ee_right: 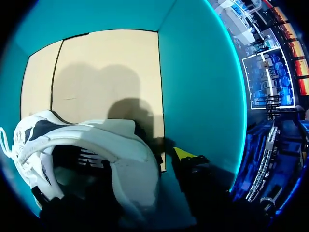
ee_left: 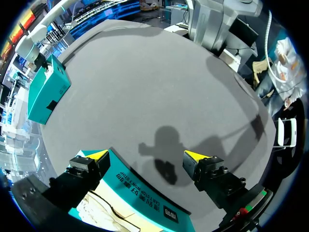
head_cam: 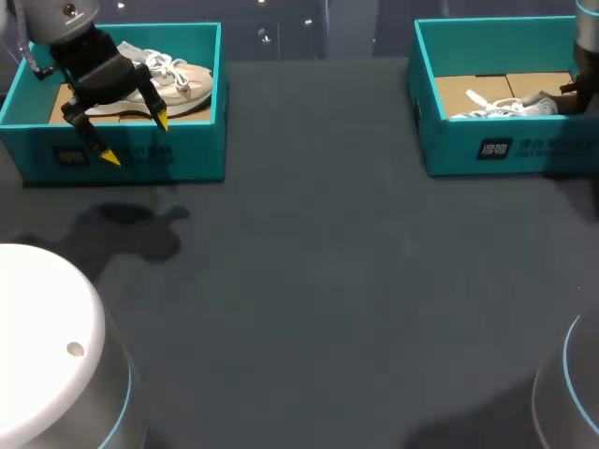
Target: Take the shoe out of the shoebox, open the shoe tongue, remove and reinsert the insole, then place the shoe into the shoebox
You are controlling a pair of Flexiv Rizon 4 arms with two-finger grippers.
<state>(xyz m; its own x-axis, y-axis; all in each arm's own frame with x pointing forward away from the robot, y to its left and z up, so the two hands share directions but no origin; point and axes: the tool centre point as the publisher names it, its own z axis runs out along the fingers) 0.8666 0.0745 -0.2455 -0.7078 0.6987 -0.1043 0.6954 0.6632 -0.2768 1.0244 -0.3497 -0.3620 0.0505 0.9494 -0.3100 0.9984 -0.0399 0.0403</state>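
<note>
Dark grey bench [head_cam: 328, 281], head view: left end effector [head_cam: 136, 138] is hovering wide open over the left shoebox [head_cam: 140, 154], where a beige shoe [head_cam: 182, 89] is lying; a white shoe [head_cam: 505, 106] is lying in the right shoebox [head_cam: 505, 150].
Left wrist view: it is hanging above the left shoebox's front wall.
Right wrist view: right end effector [ee_right: 190, 166] is sitting beside the white shoe's heel; its grip is partly open; whether it is moving cannot be told.

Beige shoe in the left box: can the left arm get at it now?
Probably yes. The left gripper is open above the front wall of the teal box; the box has no lid and the beige shoe lies uncovered inside, with nothing between them.
</note>
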